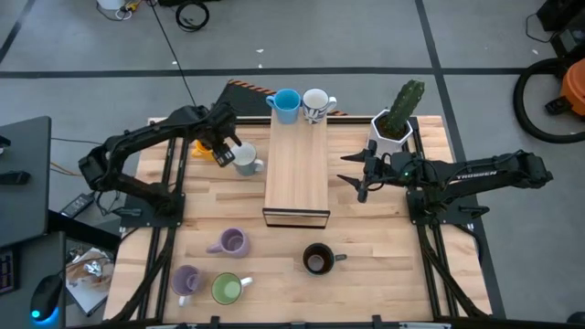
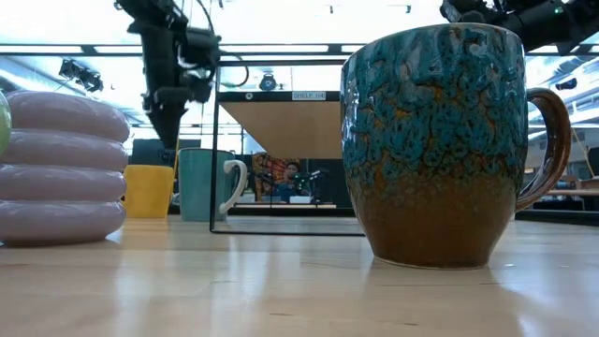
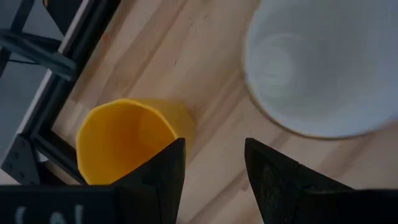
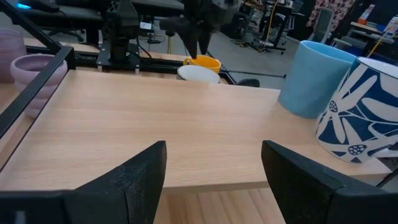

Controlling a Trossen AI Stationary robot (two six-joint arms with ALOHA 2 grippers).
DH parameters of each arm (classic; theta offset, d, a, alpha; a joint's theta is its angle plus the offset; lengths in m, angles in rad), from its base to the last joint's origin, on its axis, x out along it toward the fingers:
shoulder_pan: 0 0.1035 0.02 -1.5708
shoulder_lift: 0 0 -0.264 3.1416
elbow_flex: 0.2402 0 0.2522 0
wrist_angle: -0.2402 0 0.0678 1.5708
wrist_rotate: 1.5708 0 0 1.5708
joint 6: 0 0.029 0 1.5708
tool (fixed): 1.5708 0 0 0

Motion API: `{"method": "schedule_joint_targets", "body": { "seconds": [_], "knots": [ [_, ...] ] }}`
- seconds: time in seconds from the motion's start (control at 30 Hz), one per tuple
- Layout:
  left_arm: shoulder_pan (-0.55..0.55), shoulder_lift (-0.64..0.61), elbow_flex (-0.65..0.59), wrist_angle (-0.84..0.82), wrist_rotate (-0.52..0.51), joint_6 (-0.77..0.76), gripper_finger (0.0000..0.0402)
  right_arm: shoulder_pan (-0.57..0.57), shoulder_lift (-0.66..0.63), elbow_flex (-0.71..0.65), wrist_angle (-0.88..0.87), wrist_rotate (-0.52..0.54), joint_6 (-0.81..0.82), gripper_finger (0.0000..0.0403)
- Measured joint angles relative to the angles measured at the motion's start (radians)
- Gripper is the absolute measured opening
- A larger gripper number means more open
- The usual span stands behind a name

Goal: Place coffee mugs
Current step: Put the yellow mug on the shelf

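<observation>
At the table's back left corner, the left gripper [image 1: 222, 149] hangs with its fingers narrowly apart, holding nothing, over the yellow mug [image 3: 127, 142] and the white mug [image 1: 247, 162] beside it. These look like hard, glazed, slippery, chippable things; I'd pinch one wall at the rim. On the raised wooden shelf [image 1: 296, 174] stand the light blue mug [image 1: 286, 105] and a patterned white one [image 1: 315, 104]. The right gripper [image 1: 361, 177] waits wide open just right of the shelf.

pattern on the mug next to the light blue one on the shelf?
White mug with dark blue flower-like shapes; clearest in the right wrist view.
</observation>
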Motion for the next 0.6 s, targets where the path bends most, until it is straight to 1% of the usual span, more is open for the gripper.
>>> {"method": "schedule_joint_targets", "body": {
  "seconds": [0.2,0.33,0.4,0.5,0.6],
  "knots": [
    [0.072,0.000,-0.079,0.052,0.002,0.009,0.0171,0.002,0.000,0.000,0.004,-0.017,0.000,0.0269],
    [0.125,0.000,-0.118,0.097,0.022,0.016,0.0171,0.002,0.000,0.000,0.007,-0.019,0.000,0.0269],
    [0.149,0.000,-0.139,0.122,0.046,0.019,0.0171,0.002,0.000,0.000,0.007,-0.019,0.000,0.0269],
    [0.171,0.000,-0.170,0.164,0.113,0.019,0.0171,0.002,0.000,0.000,0.007,-0.019,0.000,0.0269],
    [0.175,0.002,-0.196,0.182,0.124,0.021,0.0171,0.002,0.000,0.000,0.008,-0.020,0.000,0.0269]
  ]
}}
